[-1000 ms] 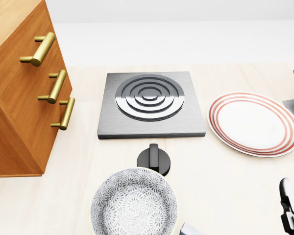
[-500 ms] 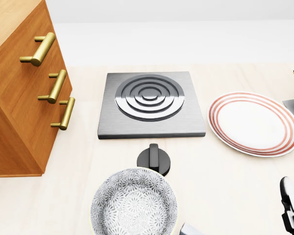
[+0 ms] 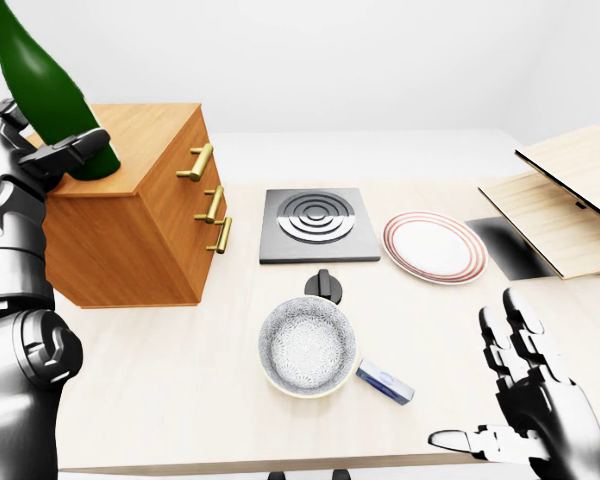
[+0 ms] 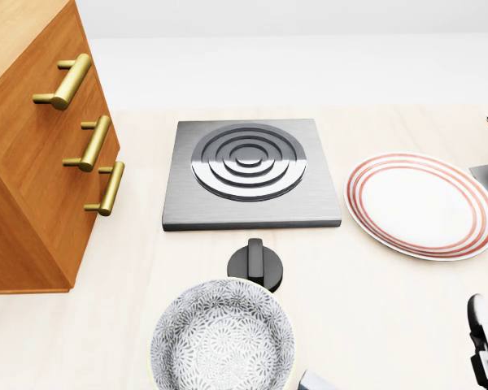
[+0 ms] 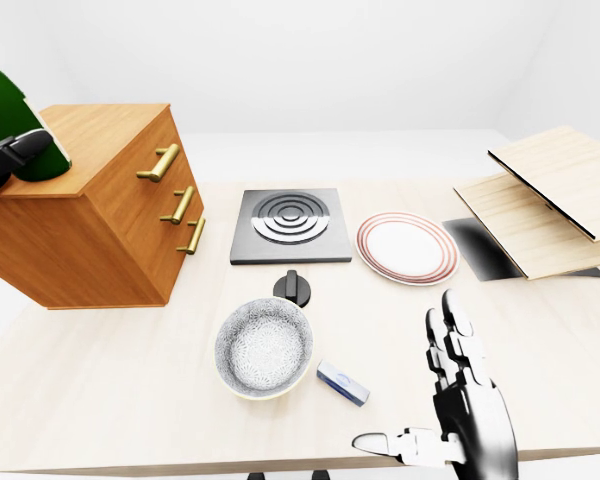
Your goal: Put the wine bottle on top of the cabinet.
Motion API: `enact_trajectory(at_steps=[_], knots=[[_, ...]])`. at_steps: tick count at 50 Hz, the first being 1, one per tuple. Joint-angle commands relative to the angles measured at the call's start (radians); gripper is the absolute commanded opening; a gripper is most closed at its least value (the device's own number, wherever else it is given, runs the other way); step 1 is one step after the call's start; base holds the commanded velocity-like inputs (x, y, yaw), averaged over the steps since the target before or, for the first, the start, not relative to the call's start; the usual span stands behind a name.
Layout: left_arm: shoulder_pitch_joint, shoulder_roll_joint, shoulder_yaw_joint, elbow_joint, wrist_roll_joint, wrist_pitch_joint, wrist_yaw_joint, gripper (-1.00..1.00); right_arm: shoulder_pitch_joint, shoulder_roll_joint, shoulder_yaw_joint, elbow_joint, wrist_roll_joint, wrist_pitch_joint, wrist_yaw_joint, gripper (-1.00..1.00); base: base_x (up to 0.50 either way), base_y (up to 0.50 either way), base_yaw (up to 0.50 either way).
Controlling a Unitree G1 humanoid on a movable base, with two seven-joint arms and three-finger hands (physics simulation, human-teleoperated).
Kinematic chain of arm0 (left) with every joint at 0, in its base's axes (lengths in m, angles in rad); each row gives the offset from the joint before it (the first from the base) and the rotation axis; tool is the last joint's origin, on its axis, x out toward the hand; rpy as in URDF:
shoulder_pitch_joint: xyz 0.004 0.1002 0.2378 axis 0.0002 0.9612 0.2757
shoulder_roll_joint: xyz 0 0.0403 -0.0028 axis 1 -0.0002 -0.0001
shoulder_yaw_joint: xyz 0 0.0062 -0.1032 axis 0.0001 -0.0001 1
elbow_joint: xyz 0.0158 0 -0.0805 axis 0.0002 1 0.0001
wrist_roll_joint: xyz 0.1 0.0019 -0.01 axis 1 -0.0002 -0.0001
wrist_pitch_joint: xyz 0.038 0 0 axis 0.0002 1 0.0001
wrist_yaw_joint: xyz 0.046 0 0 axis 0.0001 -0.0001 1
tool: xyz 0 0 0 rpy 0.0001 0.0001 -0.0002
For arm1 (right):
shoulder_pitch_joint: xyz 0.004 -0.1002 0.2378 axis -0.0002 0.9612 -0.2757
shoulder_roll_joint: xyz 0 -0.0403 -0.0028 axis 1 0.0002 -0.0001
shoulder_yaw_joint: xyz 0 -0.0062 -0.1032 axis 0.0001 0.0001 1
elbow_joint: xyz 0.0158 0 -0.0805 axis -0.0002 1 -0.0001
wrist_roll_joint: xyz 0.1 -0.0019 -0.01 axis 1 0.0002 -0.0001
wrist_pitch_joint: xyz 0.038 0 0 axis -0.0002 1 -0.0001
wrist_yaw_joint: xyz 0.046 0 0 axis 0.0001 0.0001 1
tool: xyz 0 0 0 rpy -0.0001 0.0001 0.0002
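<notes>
green wine bottle [image 3: 42, 88], orange-brown cabinet [image 3: 130, 215], red-ringed white plate [image 3: 434, 247]

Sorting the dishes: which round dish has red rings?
The flat plate right of the burner; the bowl is grey-speckled.

Pale wooden table [image 3: 180, 380], white walls [image 3: 360, 60]

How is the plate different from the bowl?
The plate is flat and plain white with red rings round its rim; the bowl is deep and covered in a speckled grey pattern. In the left-eye view the plate lies right of the stove plate, higher up, while the bowl sits lower, below the black knob. Both are round, empty and rest on the table.
</notes>
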Motion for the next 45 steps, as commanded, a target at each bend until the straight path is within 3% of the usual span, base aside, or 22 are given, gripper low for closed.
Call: enact_trajectory(at_steps=[1,3,4,5,6,8,14,15,20,23,28,30,32,34,36,40,42,43,44,45], knots=[[0.169,-0.024,-0.009,0.053,-0.002,0.0,-0.008,0.5,-0.006,0.0,-0.014,0.003,0.001,0.0,0.011,1.0,0.0,0.0,0.0],[0.129,0.015,-0.01,0.019,-0.008,0.0,-0.004,0.5,-0.009,0.0,-0.017,0.008,-0.001,0.0,0.012,1.0,0.0,0.0,0.0],[0.157,0.008,-0.002,0.015,-0.016,0.0,-0.007,0.55,-0.01,0.0,-0.017,0.009,-0.002,0.0,0.012,1.0,0.0,0.0,0.0],[0.157,0.038,0.003,-0.033,-0.026,0.0,-0.011,0.96,-0.009,0.0,-0.017,0.01,-0.003,0.0,0.013,1.0,0.0,0.0,0.0],[0.159,0.056,0.005,-0.071,-0.034,0.0,-0.008,1.0,-0.008,0.0,-0.017,0.009,-0.003,0.0,0.014,1.0,0.0,0.0,0.0],[0.177,0.101,0.02,-0.199,-0.07,0.0,-0.021,1.0,-0.008,0.0,-0.014,0.01,-0.007,0.0,0.015,1.0,0.0,0.0,0.0],[0.293,0.215,0.116,-0.63,-0.226,0.0,0.048,1.0,0.005,0.0,0.004,0.024,-0.013,-0.02,0.014,1.0,0.0,0.0,0.0],[0.246,0.271,0.121,-0.681,-0.27,0.0,0.068,1.0,0.007,0.0,0.001,0.016,-0.008,-0.016,0.015,1.0,0.0,0.0,0.0],[0.302,0.359,0.174,-0.845,-0.399,0.0,0.139,1.0,0.004,0.0,-0.011,0.012,-0.001,-0.01,0.017,1.0,0.0,0.0,0.0],[0.378,0.432,0.244,-0.981,-0.537,0.0,0.196,1.0,-0.001,0.0,-0.01,0.033,-0.007,-0.024,0.017,1.0,0.0,0.0,0.0],[0.616,0.541,0.451,-1.181,-0.781,0.0,0.301,1.0,0.007,0.0,0.002,0.036,-0.01,-0.031,0.015,1.0,0.0,0.0,0.0],[0.76,0.523,0.654,-1.336,-0.875,0.0,0.338,1.0,0.014,0.0,0.003,0.025,-0.004,-0.027,0.017,1.0,0.0,0.0,0.0],[0.843,0.499,0.752,-1.417,-0.938,0.0,0.362,1.0,0.014,0.0,0.003,0.026,-0.004,-0.028,0.018,1.0,0.0,0.0,0.0],[0.938,0.397,0.881,-1.581,-0.992,0.0,0.379,1.0,0.017,0.0,0.004,0.023,-0.003,-0.029,0.019,1.0,0.0,0.0,0.0],[1.041,0.216,0.944,-1.754,-0.987,0.0,0.335,1.0,0.021,0.0,0.01,0.016,-0.004,-0.028,0.021,1.0,0.0,0.0,0.0],[1.199,-0.016,1.041,-1.996,-1.034,0.0,0.254,1.0,0.035,0.0,0.019,0.005,-0.005,-0.036,0.026,1.0,0.0,0.0,0.0],[1.268,-0.122,1.056,-2.08,-1.035,0.0,0.202,1.0,0.039,0.0,0.015,0.006,-0.001,-0.043,0.031,1.0,0.0,0.0,0.0],[1.323,-0.252,1.056,-2.16,-1.009,0.0,0.11,1.0,0.045,0.0,0.011,0.002,0.007,-0.047,0.038,1.0,0.0,0.0,0.0],[1.34,-0.269,1.047,-2.166,-0.998,0.0,0.096,1.0,0.045,0.0,0.009,0.002,0.007,-0.047,0.04,1.0,0.0,0.0,0.0],[1.396,-0.382,1.02,-2.209,-0.919,0.0,-0.01,1.0,0.052,0.0,0.004,0.0,0.014,-0.054,0.049,1.0,0.0,0.0,0.0]])
